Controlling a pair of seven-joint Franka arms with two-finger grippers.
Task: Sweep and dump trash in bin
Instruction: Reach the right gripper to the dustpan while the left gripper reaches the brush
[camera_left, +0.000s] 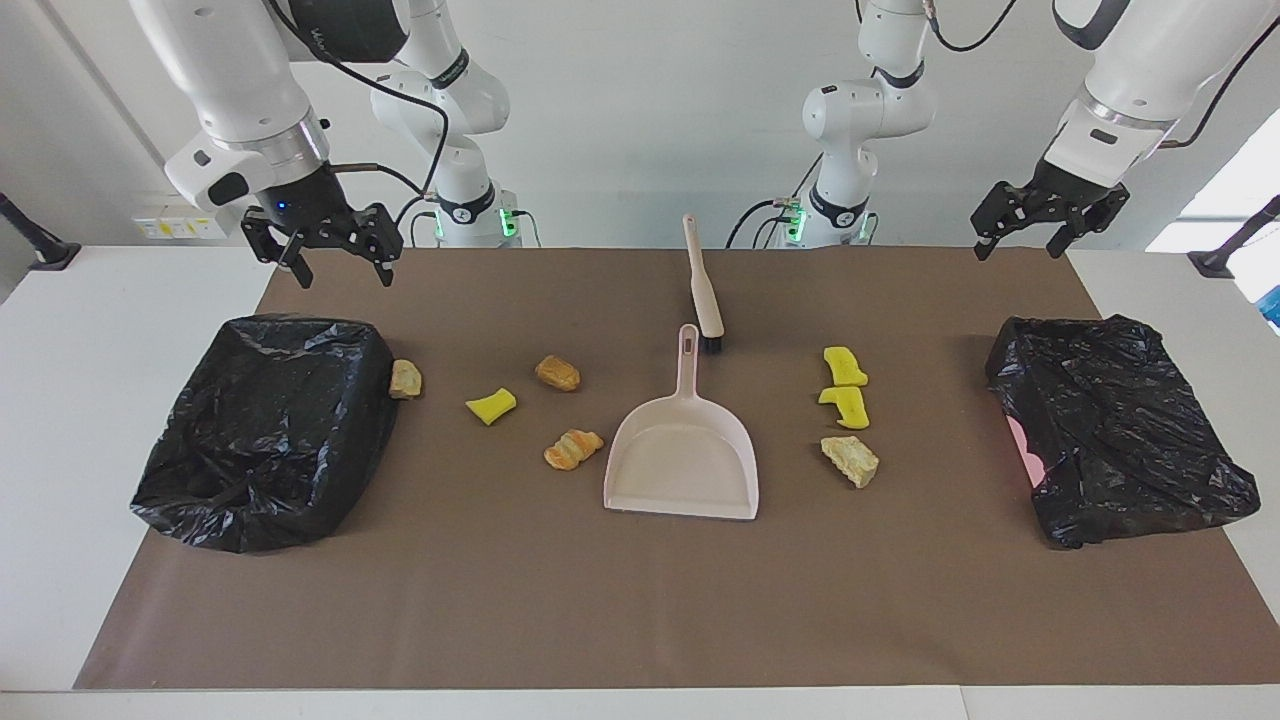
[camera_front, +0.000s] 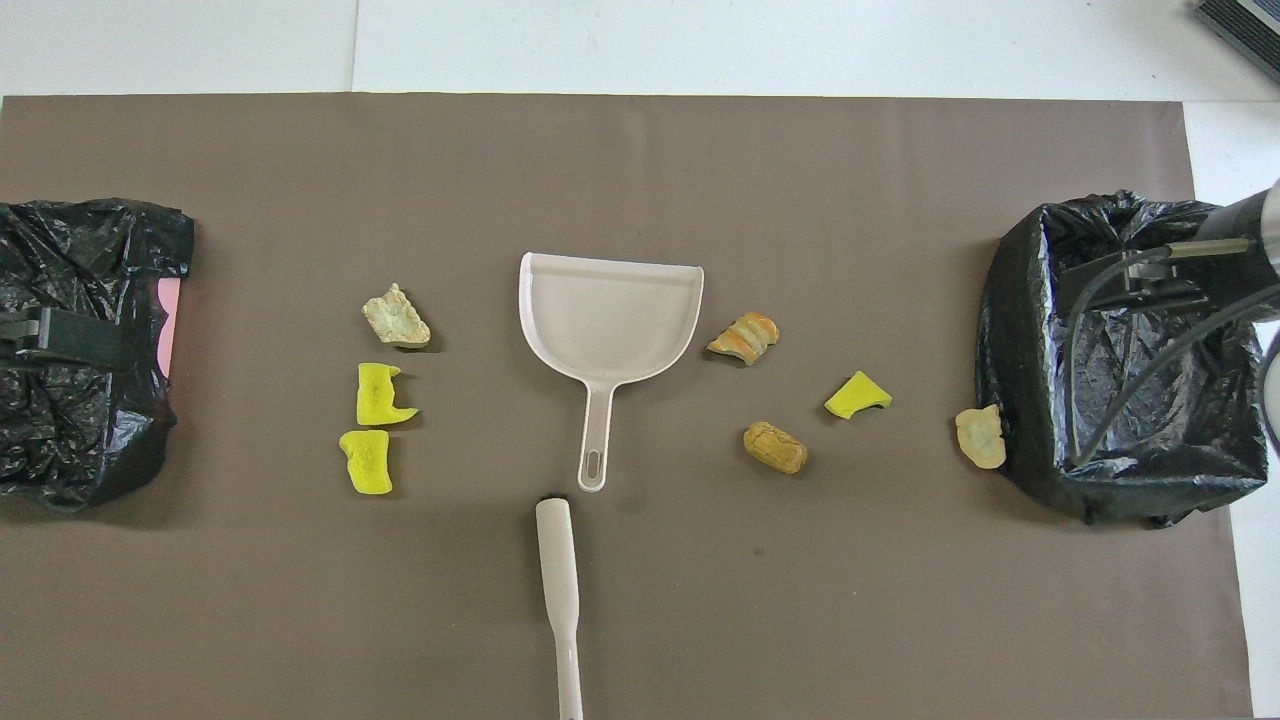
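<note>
Trash scraps lie on the brown mat. Toward the right arm's end are a yellow wedge (camera_left: 490, 405), tan chunks (camera_left: 557, 373) (camera_left: 573, 448), and one chunk (camera_left: 405, 379) touching a black-bagged bin (camera_left: 265, 430). Toward the left arm's end lie two yellow wedges (camera_left: 845, 366) (camera_left: 845, 405) and a pale chunk (camera_left: 850, 460), with a second bagged bin (camera_left: 1120, 430) beside them. The beige dustpan (camera_left: 735, 480) lies mid-mat, and the brush (camera_left: 703, 285) lies nearer the robots. My right gripper (camera_left: 342, 275) hangs open above the bin at its end of the mat. My left gripper (camera_left: 1020, 245) waits open above the mat's corner.
From overhead the dustpan (camera_front: 530, 300) has its handle pointing at the brush (camera_front: 558, 590). The right gripper (camera_front: 1130, 285) and its cable show over one bin (camera_front: 1100, 440). The left gripper (camera_front: 60, 335) shows over the other (camera_front: 90, 250). White table borders the mat.
</note>
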